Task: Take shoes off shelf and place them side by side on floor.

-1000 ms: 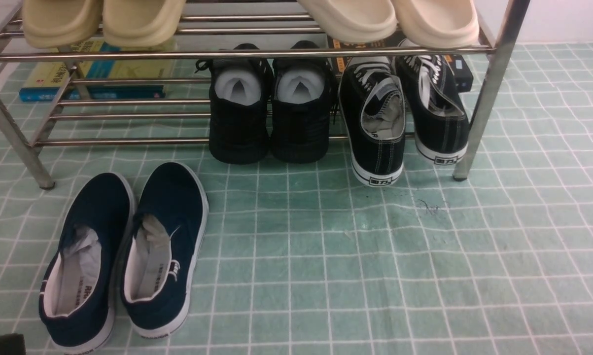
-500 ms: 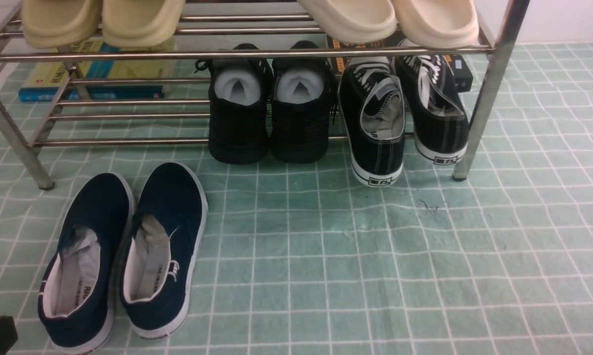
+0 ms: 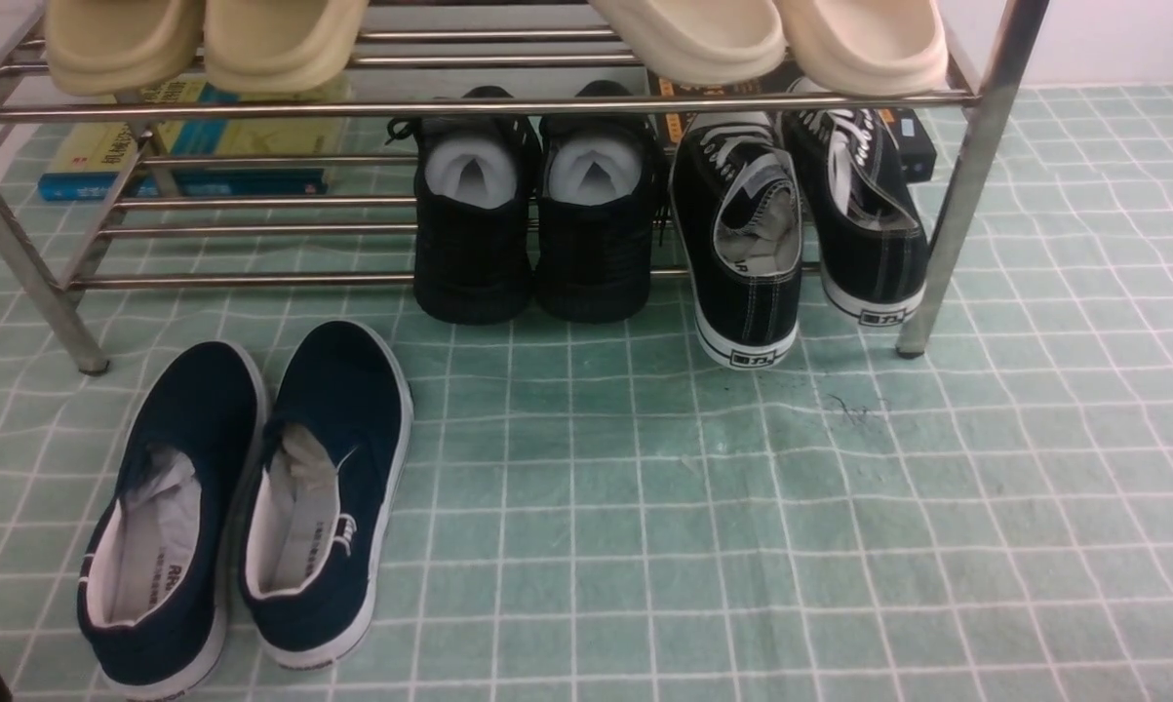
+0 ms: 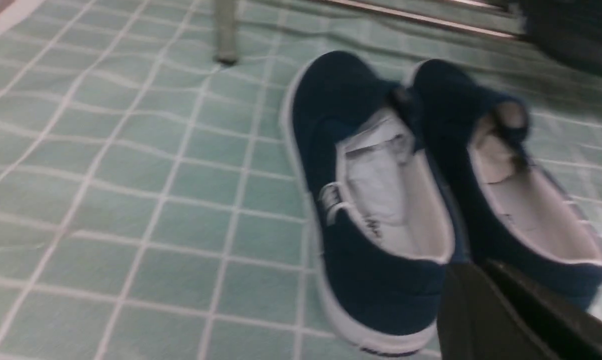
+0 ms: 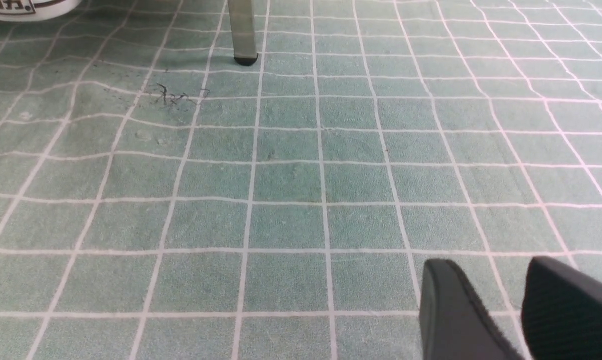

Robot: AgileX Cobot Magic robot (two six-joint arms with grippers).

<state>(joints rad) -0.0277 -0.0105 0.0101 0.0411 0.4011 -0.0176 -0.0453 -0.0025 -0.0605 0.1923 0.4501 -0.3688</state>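
The dark shape of the left arm at the front view's 7 o'clock corner has shrunk since half a second ago to a small sliver, and nothing else has shifted. The floor (image 3: 742,507), pale green with a grid of thin white lines and a few wrinkles, fills most of every view. The shelf (image 3: 469,105) of shiny metal tubes spans the 12 o'clock side of the front view, one leg planted at 9 o'clock and another at 3 o'clock. Its upper tier carries two pairs of cream slippers (image 3: 693,39); its lower tier holds the all-black pair with white stuffing (image 3: 532,253) near the middle and the black lace-up sneakers (image 3: 801,253) just beside them towards 3 o'clock, with books (image 3: 186,146) lying on the floor behind the bars at 10 o'clock. The navy slip-on shoes (image 3: 245,507) sit on the floor at 8 o'clock, off the shelf, side by side and touching along their inner edges, toes pointing at the shelf, white lining showing. In the left wrist view the left gripper (image 4: 501,310) hangs near the heels of the pair with its fingers together, holding nothing. In the right wrist view the right gripper (image 5: 501,305) hovers over bare floor, its fingers (image 5: 451,310) a little apart with a strip of floor showing between them.
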